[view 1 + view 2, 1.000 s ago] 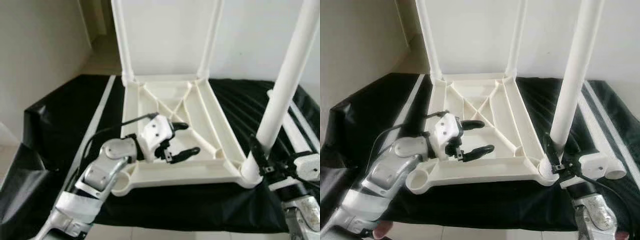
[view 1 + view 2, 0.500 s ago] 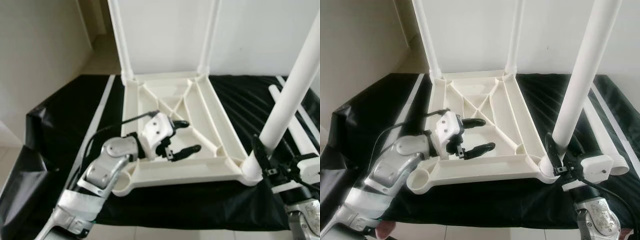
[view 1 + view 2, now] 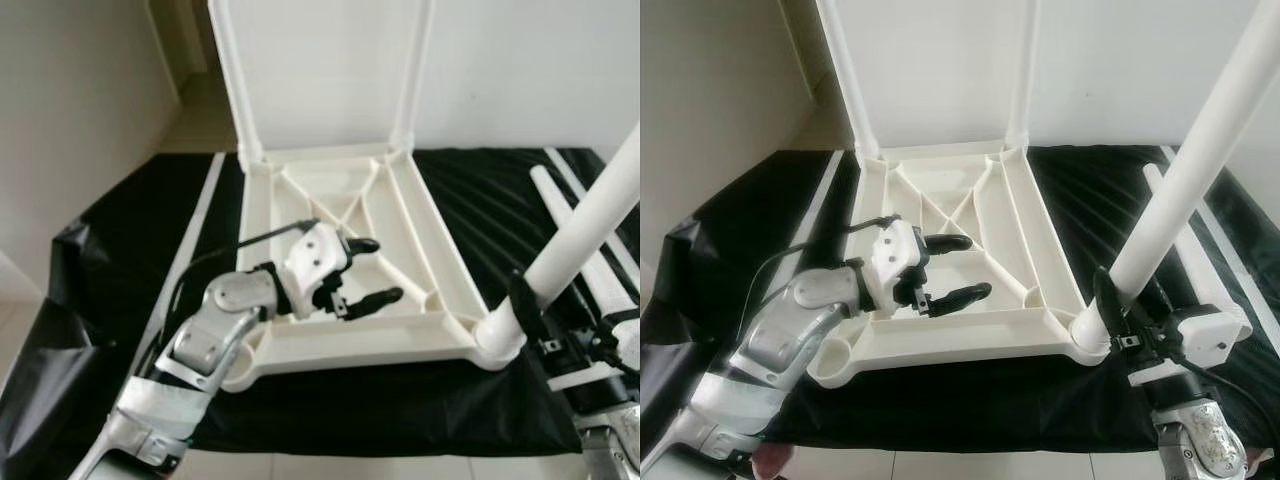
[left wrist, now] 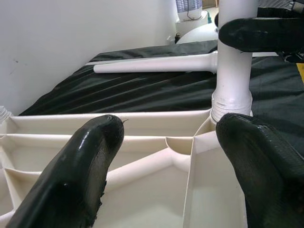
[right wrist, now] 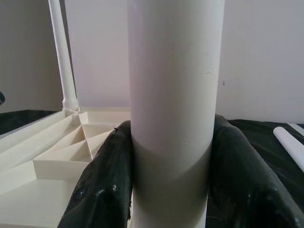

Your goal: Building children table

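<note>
A white plastic table top (image 3: 340, 340) lies upside down on a black cloth (image 3: 130, 240). Two white legs (image 3: 228, 80) (image 3: 420, 70) stand upright in its far corners. A third leg (image 3: 590, 225) sits in the near right corner socket and leans to the right. My right gripper (image 3: 1125, 320) is shut on that leg just above the socket, its black fingers (image 5: 104, 185) pressed against both sides. My left gripper (image 3: 383, 270) hovers open over the ribbed underside near the front left, holding nothing. The near left socket (image 3: 237, 375) has nothing in it.
A loose white leg (image 4: 156, 64) lies flat on the cloth to the right of the table top. A white stripe (image 3: 190, 240) runs along the cloth's left side. Pale floor (image 3: 300, 465) shows past the cloth's near edge, and a white wall stands behind.
The leg in my right gripper has leaned further to the right, its foot staying in the corner socket. The camera has shifted slightly. My left gripper has stayed open in place.
</note>
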Tool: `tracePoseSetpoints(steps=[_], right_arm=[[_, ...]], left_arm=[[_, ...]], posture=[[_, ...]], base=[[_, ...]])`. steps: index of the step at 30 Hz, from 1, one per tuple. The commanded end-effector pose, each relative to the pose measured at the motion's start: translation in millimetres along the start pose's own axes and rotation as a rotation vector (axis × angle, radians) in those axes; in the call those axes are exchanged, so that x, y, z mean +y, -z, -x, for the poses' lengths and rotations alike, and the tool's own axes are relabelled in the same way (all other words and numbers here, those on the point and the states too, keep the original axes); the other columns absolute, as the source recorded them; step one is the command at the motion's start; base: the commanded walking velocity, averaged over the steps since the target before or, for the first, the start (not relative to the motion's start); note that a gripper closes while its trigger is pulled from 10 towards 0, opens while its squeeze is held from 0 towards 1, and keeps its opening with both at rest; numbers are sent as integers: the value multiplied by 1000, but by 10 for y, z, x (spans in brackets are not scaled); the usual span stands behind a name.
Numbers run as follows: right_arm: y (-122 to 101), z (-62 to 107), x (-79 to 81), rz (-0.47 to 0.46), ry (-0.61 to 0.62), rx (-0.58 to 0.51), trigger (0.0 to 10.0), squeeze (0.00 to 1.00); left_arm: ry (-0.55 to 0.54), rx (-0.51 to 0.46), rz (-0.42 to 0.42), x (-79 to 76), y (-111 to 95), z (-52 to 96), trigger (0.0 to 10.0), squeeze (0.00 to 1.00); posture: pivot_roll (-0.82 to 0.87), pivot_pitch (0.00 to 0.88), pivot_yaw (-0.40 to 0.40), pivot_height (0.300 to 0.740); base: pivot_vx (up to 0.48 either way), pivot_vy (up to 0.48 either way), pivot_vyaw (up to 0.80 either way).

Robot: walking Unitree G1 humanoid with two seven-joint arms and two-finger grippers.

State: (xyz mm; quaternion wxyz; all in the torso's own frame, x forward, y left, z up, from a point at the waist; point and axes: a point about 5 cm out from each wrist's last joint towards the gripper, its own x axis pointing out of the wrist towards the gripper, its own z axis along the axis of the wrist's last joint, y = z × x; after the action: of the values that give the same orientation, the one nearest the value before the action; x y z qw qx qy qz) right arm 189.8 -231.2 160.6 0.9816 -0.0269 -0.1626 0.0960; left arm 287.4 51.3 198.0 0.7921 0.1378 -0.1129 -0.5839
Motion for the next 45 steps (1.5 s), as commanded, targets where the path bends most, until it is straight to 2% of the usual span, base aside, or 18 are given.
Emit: tracePoseSetpoints(steps=[1, 10, 18, 20, 22, 24, 26, 31, 37, 45], right_arm=[[230, 132, 20, -19, 3, 146, 10000, 0], [264, 138, 58, 19, -19, 182, 10000, 0], [356, 66, 74, 26, -20, 238, 10000, 0], [380, 63, 25, 9, 8, 252, 10000, 0], [437, 86, -14, -87, 47, 281, 10000, 0], [437, 86, -14, -87, 47, 281, 10000, 0], [462, 102, -14, -128, 50, 292, 10000, 0], [454, 112, 29, -94, 20, 280, 10000, 0], [483, 115, 37, -111, 31, 301, 10000, 0], [504, 17, 66, -128, 44, 350, 10000, 0]], left_arm=[[66, 5, -11, -6, -10, 11, 10000, 0], [73, -1, -8, -3, -17, -1, 10000, 0], [75, 0, -8, -9, -18, -11, 10000, 0], [71, 1, -6, -7, -14, -3, 10000, 0], [67, 2, -5, -10, -10, 12, 10000, 0], [67, 2, -5, -10, -10, 12, 10000, 0], [65, 3, -4, -16, -9, 19, 10000, 0], [63, 3, -3, -20, -10, 23, 10000, 0], [63, 3, -4, -18, -9, 22, 10000, 0], [70, 1, -3, -24, -8, 7, 10000, 0]], posture=[[-59, 10, 79, 740], [-67, 12, 84, 740], [-62, 14, 77, 740], [-59, 15, 73, 740], [-56, 17, 69, 740], [-56, 17, 69, 740], [-55, 17, 67, 740], [-55, 15, 64, 740], [-59, 13, 67, 740], [-62, 10, 65, 740]], base=[[0, 0, 0], [0, 0, 0], [0, 0, 0], [0, 0, 0], [0, 0, 0], [0, 0, 0], [0, 0, 0], [0, 0, 0], [0, 0, 0], [0, 0, 0]])
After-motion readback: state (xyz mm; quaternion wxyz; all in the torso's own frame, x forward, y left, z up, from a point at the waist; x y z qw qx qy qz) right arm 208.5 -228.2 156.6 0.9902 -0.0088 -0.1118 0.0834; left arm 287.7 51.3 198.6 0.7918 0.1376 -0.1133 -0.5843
